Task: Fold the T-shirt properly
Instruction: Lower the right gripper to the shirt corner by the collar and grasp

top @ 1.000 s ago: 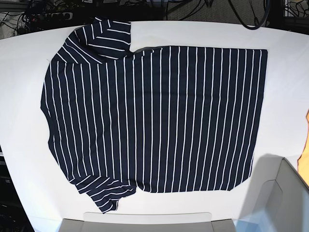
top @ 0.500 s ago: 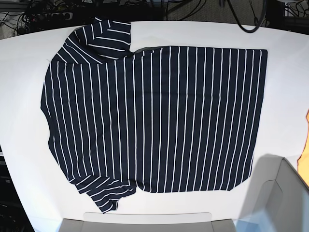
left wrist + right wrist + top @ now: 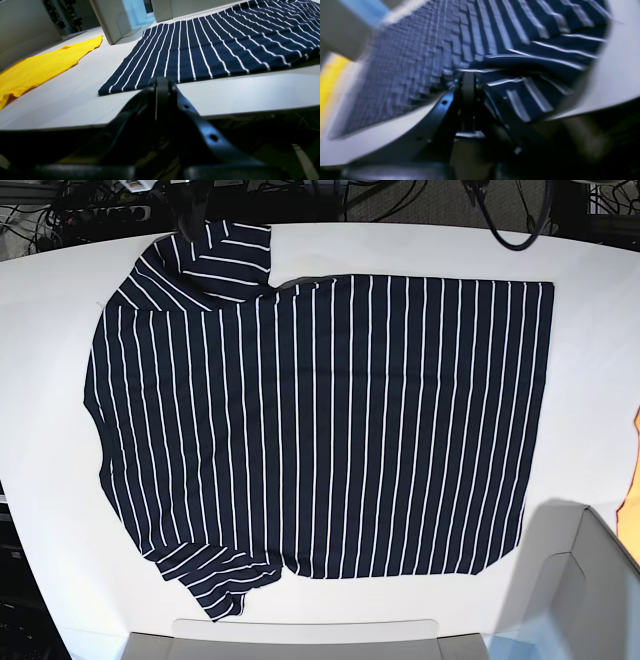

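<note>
Where it lies spread flat across the middle of the white counter (image 3: 600, 330), the T-shirt (image 3: 330, 430) is dark navy with thin white stripes, its hem straight at the base view's right, its sleeves at the left, the far one creased and sticking out from the body and the near one rumpled toward the near edge. The left pincer (image 3: 162, 82) sits low at the counter's edge just short of the hem, its jaws together on nothing. The right pincer (image 3: 467, 77), jaws together too, is at the far sleeve, but that wrist view is smeared with blur and I cannot tell whether it touches the cloth. A yellow cloth (image 3: 45, 65) lies well apart from the hem, cut off by the frame. Pale boxes (image 3: 570, 590) crowd the near edge, only partly seen.
</note>
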`<state>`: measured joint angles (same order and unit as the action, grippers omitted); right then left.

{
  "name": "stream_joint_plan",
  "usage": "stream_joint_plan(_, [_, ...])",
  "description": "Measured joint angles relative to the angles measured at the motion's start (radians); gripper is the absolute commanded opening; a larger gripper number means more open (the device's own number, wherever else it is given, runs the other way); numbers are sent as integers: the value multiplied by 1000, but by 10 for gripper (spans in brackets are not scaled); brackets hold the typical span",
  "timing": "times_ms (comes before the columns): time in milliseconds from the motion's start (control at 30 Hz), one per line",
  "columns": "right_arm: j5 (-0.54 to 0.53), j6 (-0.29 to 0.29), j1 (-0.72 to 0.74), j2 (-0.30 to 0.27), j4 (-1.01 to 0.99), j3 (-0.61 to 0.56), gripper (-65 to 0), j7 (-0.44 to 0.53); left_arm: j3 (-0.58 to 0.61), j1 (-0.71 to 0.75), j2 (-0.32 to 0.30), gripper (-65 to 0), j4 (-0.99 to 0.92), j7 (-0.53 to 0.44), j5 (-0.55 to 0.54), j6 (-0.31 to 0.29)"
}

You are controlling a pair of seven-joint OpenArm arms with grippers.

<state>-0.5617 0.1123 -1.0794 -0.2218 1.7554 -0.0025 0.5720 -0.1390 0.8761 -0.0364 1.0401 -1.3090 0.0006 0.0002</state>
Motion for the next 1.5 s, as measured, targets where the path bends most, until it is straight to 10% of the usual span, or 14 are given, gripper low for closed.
stream_joint_plan(267, [-327,187,-4,-16,25,9,-356,-175,2,2,-2,-645,-3,6,0,0])
stream_joint_plan(633, [-595,203,-19,-16,-48,9,-358,-172,2,2,0,-645,-3,6,0,0])
stream_joint_plan(1500, [-770,209,58,-98,-173,122,-358,-174,2,2,0,-645,-3,6,0,0])
